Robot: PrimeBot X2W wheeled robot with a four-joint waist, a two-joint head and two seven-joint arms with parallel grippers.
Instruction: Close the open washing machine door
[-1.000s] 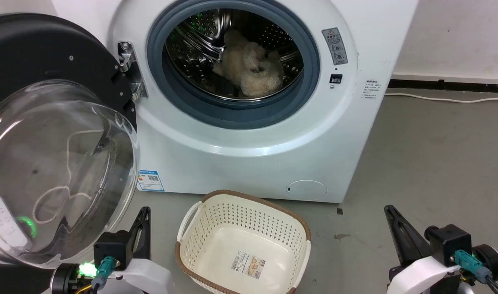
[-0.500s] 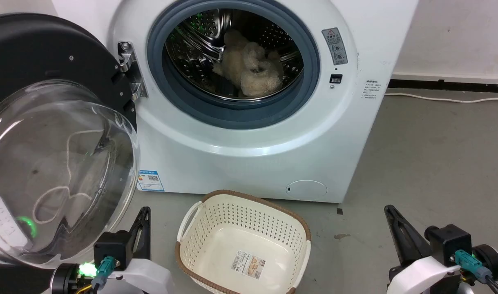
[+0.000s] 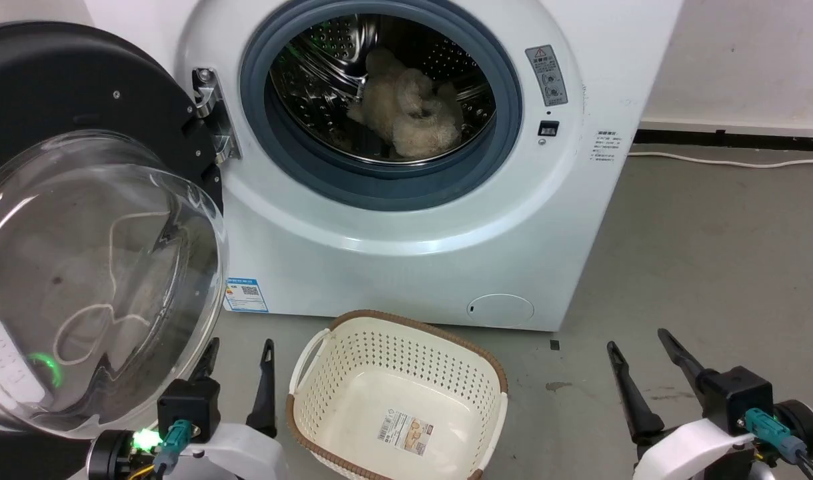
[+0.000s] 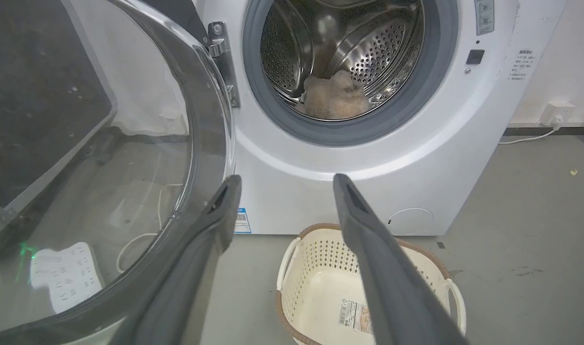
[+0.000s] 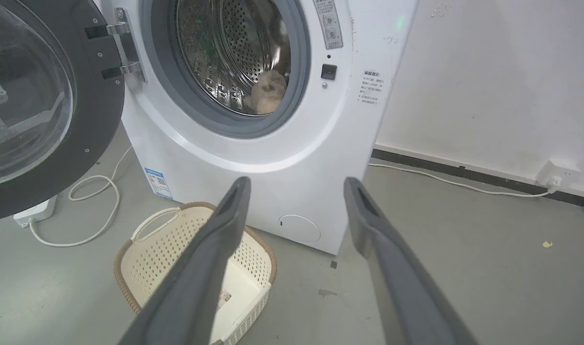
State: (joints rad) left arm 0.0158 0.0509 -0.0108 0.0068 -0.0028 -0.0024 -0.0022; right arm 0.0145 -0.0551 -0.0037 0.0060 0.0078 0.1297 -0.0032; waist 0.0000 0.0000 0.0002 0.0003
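The washing machine door (image 3: 59,87) is black and round with a bulging glass bowl. It hangs wide open on its metal hinge (image 3: 209,113), left of the white washing machine (image 3: 406,267). My left gripper (image 3: 240,345) is open and empty, low on the floor side just right of the glass bowl. In the left wrist view, the left gripper (image 4: 287,178) has its left finger close beside the door (image 4: 81,158) rim. My right gripper (image 3: 637,340) is open and empty, right of the machine. From the right wrist, the right gripper (image 5: 297,180) faces the machine (image 5: 272,187) and door (image 5: 95,129).
A beige fluffy item (image 3: 409,110) lies in the steel drum. A cream perforated basket (image 3: 393,347) with a brown rim stands on the floor before the machine, between my grippers. A white cable (image 5: 95,211) and power strip (image 5: 33,213) lie under the door. The wall stands behind.
Both grippers have gone from shut to open, their fingers now spread apart. The door, the machine and the basket have not moved.
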